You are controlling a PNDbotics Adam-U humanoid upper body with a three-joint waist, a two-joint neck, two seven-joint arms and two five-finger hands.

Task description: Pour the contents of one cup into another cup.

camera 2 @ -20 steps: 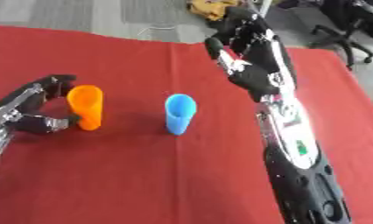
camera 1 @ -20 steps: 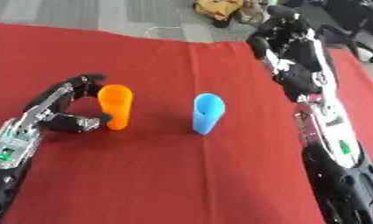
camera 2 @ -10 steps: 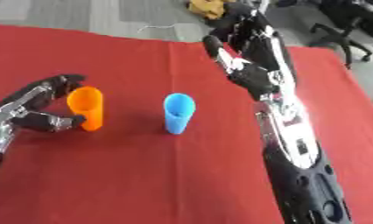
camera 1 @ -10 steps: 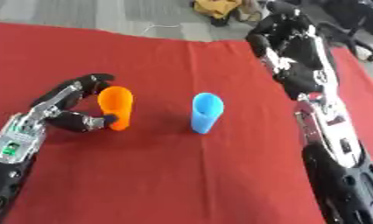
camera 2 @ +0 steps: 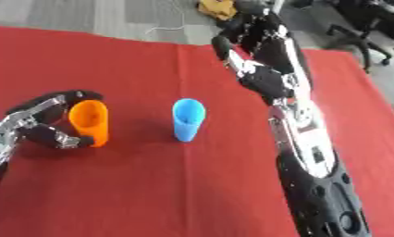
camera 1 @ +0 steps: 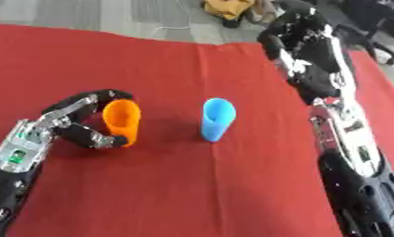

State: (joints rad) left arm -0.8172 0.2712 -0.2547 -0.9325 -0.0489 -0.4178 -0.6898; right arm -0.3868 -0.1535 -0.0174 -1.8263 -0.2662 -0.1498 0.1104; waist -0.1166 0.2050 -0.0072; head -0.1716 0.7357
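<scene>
An orange cup point(camera 1: 122, 121) stands upright on the red tablecloth at the left. My left hand point(camera 1: 83, 121) is wrapped around it from the left, fingers over the far side and thumb at the near base. A blue cup point(camera 1: 217, 118) stands upright in the middle, untouched. My right hand point(camera 1: 307, 50) hovers high at the far right, well behind and to the right of the blue cup, fingers relaxed and holding nothing. The inside of either cup is not visible well enough to tell its contents.
The red tablecloth point(camera 1: 176, 194) covers the whole work surface. Beyond its far edge lie grey floor, a yellow object point(camera 1: 229, 8) and a black office chair point(camera 2: 365, 18).
My left hand has closed in around the orange cup, fingers and thumb now against it. The right hand has barely moved.
</scene>
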